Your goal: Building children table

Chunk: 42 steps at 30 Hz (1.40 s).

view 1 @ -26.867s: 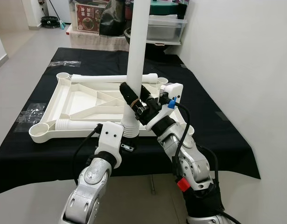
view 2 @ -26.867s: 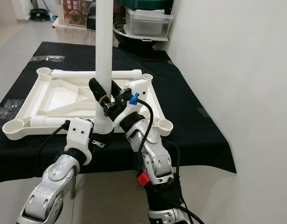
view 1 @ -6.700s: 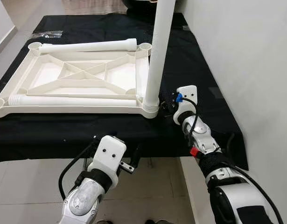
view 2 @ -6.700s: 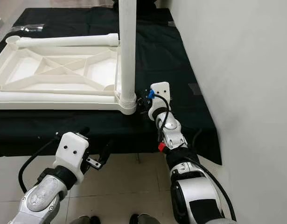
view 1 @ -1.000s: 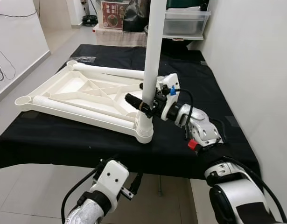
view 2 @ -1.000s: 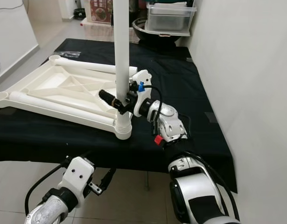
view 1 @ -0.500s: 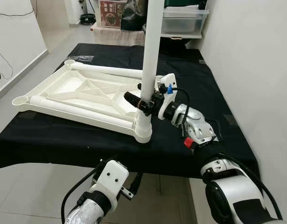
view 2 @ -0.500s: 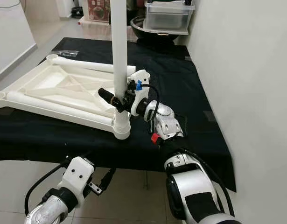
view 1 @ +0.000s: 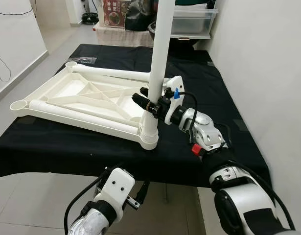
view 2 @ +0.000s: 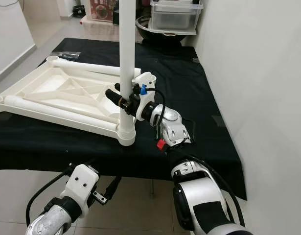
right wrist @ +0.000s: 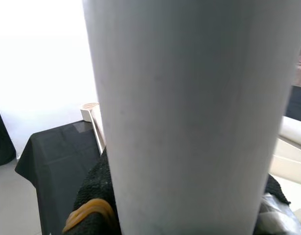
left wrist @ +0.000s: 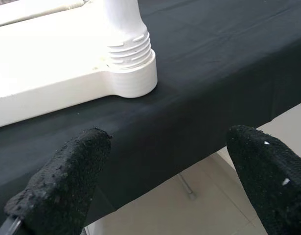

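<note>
**At the near corner: first leg upright, gripper clamped on it**

On the black-draped table (view 1: 67,147), the white tabletop frame (view 1: 86,100) lies upside down, and one white leg (view 1: 159,58) stands upright in the corner socket (view 1: 149,138) nearest the robot. Seen from the head camera, that socket sits at about 5 o'clock of the frame. The right gripper (view 1: 149,104) is closed around the leg just above its ribbed collar, one black finger on each side; the wrist camera looks straight onto the leg's shaft (right wrist: 189,117).

The left gripper (left wrist: 155,171) hangs in front of the table edge with its fingers spread wide and nothing between them, the seated collar (left wrist: 129,61) in its sight.

Two loose legs (view 1: 111,74) lie on the frame, one along the 12 o'clock edge, one (view 1: 86,113) along the 7 o'clock edge.

By my reading, the step in hand is seating or twisting this first leg home. Whether it is fully tight I cannot tell. The next move likely calls for letting go without tilting the leg, then fetching a loose leg for another corner, and the frame may need steadying.
</note>
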Tool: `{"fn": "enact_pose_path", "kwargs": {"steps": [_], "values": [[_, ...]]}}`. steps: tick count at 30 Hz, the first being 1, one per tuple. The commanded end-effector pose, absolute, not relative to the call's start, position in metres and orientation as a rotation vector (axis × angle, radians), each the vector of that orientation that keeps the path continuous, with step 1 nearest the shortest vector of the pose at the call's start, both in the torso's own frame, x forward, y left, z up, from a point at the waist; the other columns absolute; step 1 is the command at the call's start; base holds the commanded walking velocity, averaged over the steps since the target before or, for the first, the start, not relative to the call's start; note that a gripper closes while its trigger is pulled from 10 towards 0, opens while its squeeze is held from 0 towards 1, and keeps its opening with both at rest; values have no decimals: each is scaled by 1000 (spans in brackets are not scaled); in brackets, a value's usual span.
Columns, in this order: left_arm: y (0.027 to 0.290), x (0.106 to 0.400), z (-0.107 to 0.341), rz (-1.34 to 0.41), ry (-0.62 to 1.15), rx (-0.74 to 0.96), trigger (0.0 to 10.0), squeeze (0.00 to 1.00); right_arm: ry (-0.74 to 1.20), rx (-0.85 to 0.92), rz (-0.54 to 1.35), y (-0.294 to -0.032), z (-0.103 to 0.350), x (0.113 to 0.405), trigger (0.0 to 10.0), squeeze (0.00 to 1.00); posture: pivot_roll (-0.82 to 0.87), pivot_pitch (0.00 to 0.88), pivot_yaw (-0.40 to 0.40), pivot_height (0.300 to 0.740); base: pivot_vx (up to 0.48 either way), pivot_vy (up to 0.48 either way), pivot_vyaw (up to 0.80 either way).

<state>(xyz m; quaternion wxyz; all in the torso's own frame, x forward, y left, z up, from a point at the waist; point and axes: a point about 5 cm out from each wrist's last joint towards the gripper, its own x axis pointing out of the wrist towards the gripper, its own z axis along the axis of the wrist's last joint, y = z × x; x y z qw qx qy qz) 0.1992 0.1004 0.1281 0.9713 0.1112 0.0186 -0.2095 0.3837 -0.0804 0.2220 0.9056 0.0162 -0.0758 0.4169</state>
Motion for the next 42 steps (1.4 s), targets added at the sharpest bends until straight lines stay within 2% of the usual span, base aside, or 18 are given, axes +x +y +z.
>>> {"fn": "enact_pose_path", "kwargs": {"steps": [1,9,12,13,16,17,18,20,23,27,32,39,41,42], "values": [[103,199,130,-401,38,217,10000,0,-166,34,827,-82,215,381,0,0,143,95,-104,740,0,0,0],[106,202,132,-385,32,215,10000,0,-159,4,692,-95,207,380,0,0,142,89,-98,740,0,0,0],[107,206,135,-378,18,217,10000,0,-76,-63,433,-105,197,389,0,0,140,86,-96,740,0,0,0],[107,206,135,-378,18,217,10000,0,-76,-63,433,-105,197,389,0,0,140,86,-96,740,0,0,0],[109,210,138,-371,7,221,10000,0,-23,-40,127,-121,195,398,0,0,143,87,-96,740,0,0,0],[109,210,138,-371,7,221,10000,0,-23,-40,127,-121,195,398,0,0,143,87,-96,740,0,0,0],[107,209,140,-373,0,220,10000,0,-3,-13,-60,-128,198,400,0,0,143,87,-96,740,0,0,0],[107,209,140,-373,0,220,10000,0,-3,-13,-60,-128,198,400,0,0,143,87,-96,740,0,0,0],[102,206,140,-387,3,203,10000,0,-17,28,-252,-124,204,399,0,0,144,91,-98,740,0,0,0],[100,205,139,-392,6,200,10000,0,-11,55,-326,-122,204,398,0,0,145,89,-98,740,0,0,0],[96,203,136,-397,13,203,10000,0,77,207,-589,-105,197,392,0,0,157,90,-108,740,0,0,0],[96,204,135,-396,14,201,10000,0,107,243,-663,-102,194,389,0,0,154,89,-109,740,0,0,0],[96,204,135,-398,15,201,10000,0,70,246,-627,-101,198,390,0,0,151,88,-106,740,0,0,0],[96,204,134,-398,17,201,10000,0,50,249,-588,-99,201,392,10000,0,151,88,-106,740,0,0,0]]}}
